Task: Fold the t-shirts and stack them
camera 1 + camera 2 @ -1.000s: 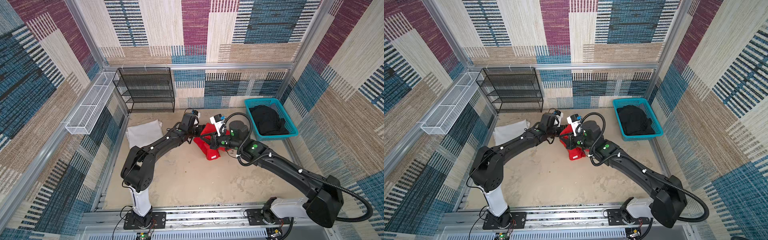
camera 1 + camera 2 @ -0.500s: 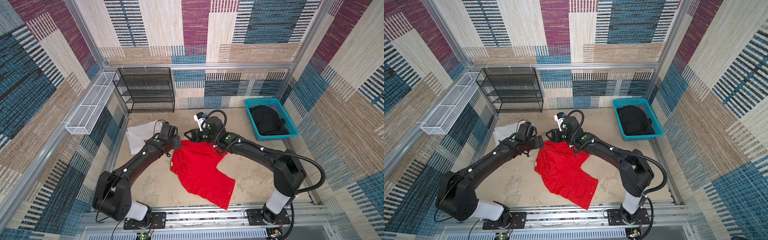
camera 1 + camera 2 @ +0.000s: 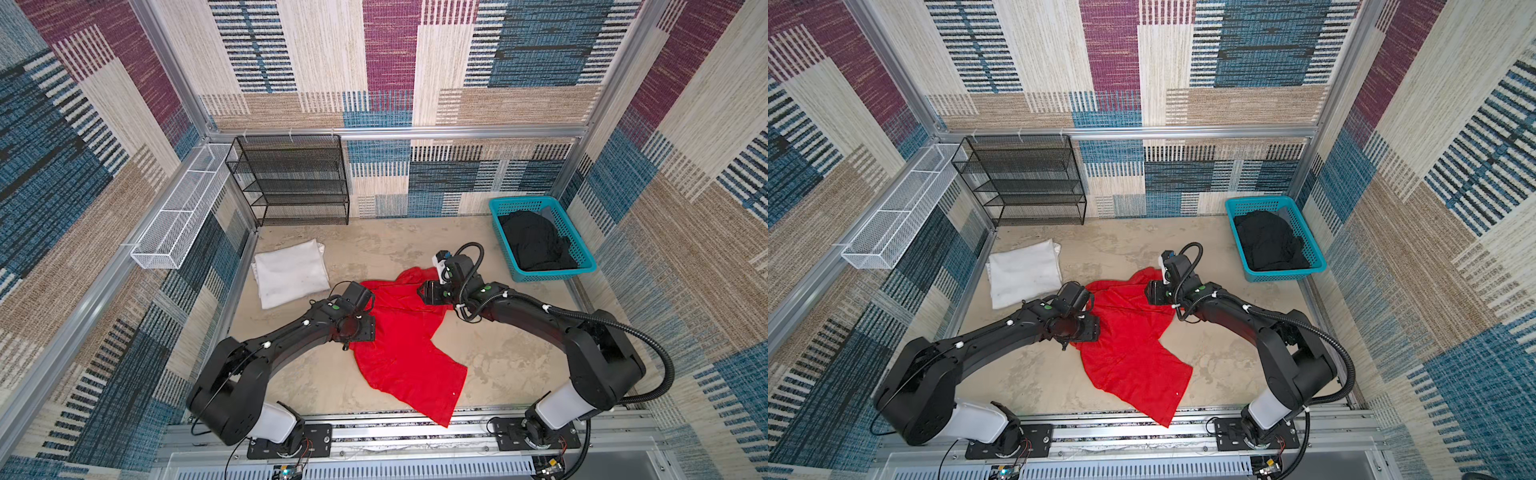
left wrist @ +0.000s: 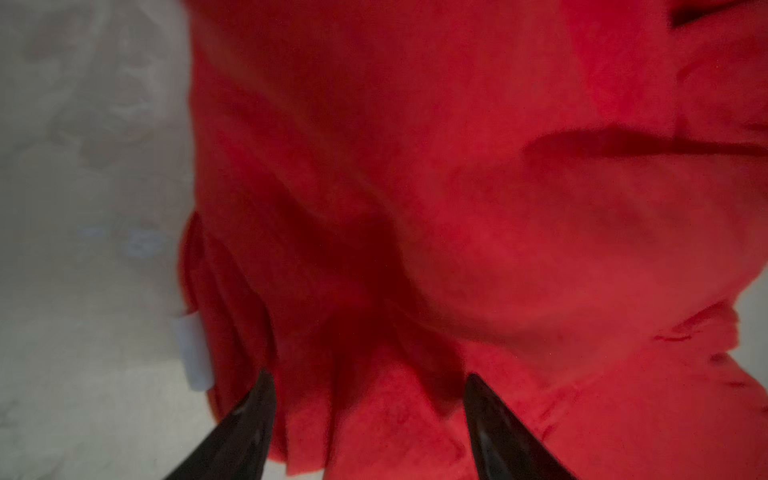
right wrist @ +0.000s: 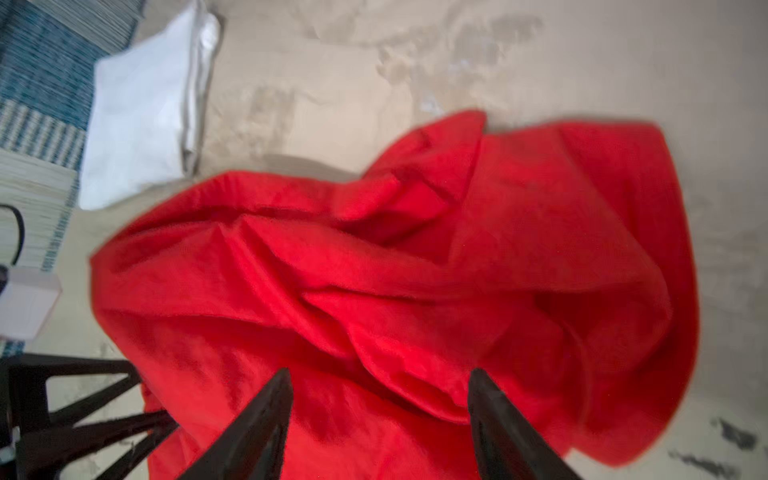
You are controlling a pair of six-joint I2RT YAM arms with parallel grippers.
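At bench [image 3: 374, 249] centre: large bright red cloth t-shirt [image 3: 407, 345] crumpled, unfolded; left fingers [image 4: 253, 428], right fingers [image 5: 266, 419] released above it; white cloth t-shirt [image 3: 291, 274] folded, left edge; black cloth t-shirt [image 3: 536, 245] unfolded in teal plastic basket [image 3: 552, 273].

a robotics lab test cell is shown: the walls are lined with patchwork carpet-like panels [image 3: 390, 62] and framed by aluminium posts [image 3: 173, 70]. a black left arm [image 3: 291, 336] at lower left and a black right arm [image 3: 532, 316] at lower right are bolted to a metal rail [image 3: 374, 428] along the bottom edge in both top views, where loose wiring [image 3: 301, 451] is exposed.
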